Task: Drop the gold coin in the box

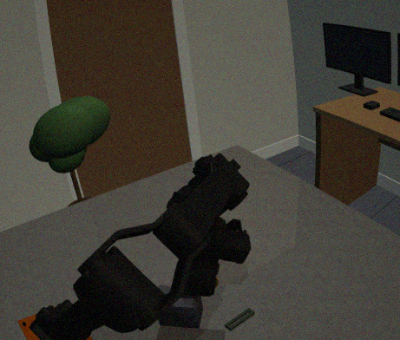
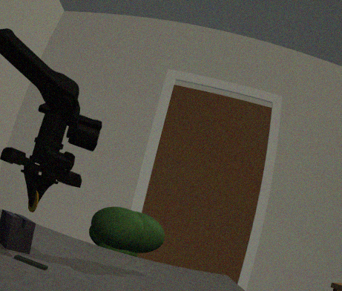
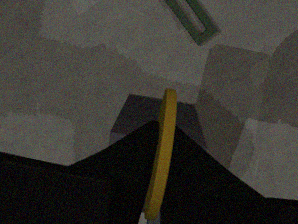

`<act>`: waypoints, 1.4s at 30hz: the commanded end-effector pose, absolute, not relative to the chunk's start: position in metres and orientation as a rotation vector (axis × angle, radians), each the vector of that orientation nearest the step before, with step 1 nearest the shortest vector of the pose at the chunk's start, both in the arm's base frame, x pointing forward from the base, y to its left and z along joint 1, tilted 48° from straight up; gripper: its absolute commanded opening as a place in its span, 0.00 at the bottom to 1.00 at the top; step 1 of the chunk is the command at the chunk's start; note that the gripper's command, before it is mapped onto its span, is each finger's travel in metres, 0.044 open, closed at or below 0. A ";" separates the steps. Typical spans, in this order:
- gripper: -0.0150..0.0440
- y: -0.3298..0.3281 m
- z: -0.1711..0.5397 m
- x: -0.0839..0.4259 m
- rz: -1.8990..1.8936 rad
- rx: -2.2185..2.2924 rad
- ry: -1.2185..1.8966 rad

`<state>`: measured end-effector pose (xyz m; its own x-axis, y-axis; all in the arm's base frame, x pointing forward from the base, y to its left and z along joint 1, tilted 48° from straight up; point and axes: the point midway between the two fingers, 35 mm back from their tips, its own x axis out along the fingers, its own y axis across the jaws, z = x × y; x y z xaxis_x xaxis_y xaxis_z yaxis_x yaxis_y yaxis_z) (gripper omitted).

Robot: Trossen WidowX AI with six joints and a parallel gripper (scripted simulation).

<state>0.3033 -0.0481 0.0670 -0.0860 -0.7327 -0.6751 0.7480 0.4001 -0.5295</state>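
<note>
The gold coin (image 2: pixel 37 197) (image 3: pixel 167 142) is held edge-on between the fingertips of my gripper (image 2: pixel 33 202) (image 3: pixel 160 132), which is shut on it. Only a sliver of the coin shows in the top view. The closed grey box (image 1: pixel 183 315) (image 2: pixel 15 234) (image 3: pixel 142 106) stands on the table below the gripper. In the exterior view the coin is in the air a little above the lid. In the wrist view the coin and dark fingers cover much of the box, and the slot cannot be made out. The green holder (image 1: pixel 230 326) (image 2: pixel 30 262) (image 3: pixel 201 38) is empty beside the box.
The grey table (image 1: pixel 298 277) carries the box, the holder and the orange arm base (image 1: pixel 26 324). Shadows of the arm fall around the box. A plant (image 1: pixel 70 130) (image 2: pixel 125 230), a door (image 1: pixel 121 87) (image 2: pixel 207 167) and a desk (image 1: pixel 348 160) stand beyond the table.
</note>
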 end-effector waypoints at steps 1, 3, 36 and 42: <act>0.25 -0.043 0.060 0.296 -1.233 0.018 1.114; 0.25 -0.040 0.057 0.293 -1.233 0.019 1.115; 0.25 -0.016 0.034 0.263 -1.234 0.011 1.110; 0.25 -0.016 0.031 0.261 -1.235 0.013 1.109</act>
